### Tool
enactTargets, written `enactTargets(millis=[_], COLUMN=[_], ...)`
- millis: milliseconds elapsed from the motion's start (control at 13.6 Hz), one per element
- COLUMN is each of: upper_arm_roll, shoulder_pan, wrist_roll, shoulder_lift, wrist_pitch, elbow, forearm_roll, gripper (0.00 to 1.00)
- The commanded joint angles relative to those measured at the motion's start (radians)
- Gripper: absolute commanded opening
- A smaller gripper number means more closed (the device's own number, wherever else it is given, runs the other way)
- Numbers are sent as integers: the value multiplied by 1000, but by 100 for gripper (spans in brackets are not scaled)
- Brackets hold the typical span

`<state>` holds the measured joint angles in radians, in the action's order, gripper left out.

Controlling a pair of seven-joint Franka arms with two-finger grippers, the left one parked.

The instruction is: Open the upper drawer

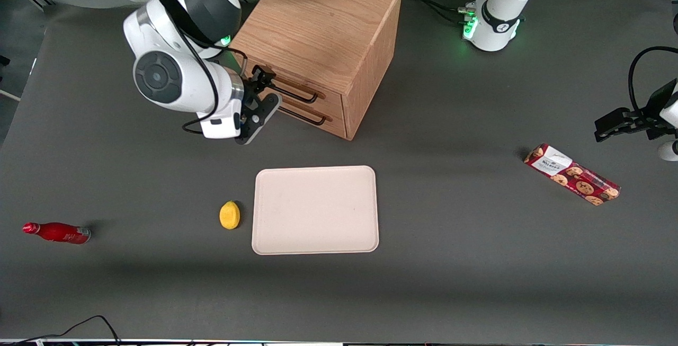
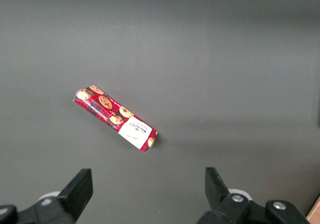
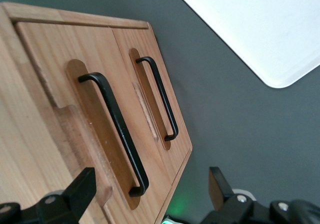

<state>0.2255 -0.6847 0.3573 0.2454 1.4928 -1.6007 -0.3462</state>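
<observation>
Dark grey tabletop, oak cabinet (image 1: 323, 44) upper middle of the front view. Upper drawer (image 3: 60, 99) is shut (bar handle (image 3: 117, 129) runs lengthwise along the front). Gripper (image 1: 260, 90), spread wide, is right at the handle's end.

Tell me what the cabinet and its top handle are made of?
The cabinet looks like light oak wood: grain lines show, matte finish. The upper drawer's handle seems black painted metal, thin and smooth. The open end effector is moving near it.
</observation>
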Motion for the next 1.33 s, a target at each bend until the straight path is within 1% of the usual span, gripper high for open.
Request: enactTargets(millis=[0, 294, 810, 1252], upper_arm_roll=[-9, -49, -83, -106], shoulder_pan=[-3, -1, 5, 13], wrist_roll=[23, 23, 25, 25], shoulder_lift=[3, 3, 3, 5], wrist_pitch=[30, 75, 171, 179], elbow=[-47, -102, -188, -205], forearm_roll=[-28, -30, -34, -50], gripper=[100, 100, 100, 100])
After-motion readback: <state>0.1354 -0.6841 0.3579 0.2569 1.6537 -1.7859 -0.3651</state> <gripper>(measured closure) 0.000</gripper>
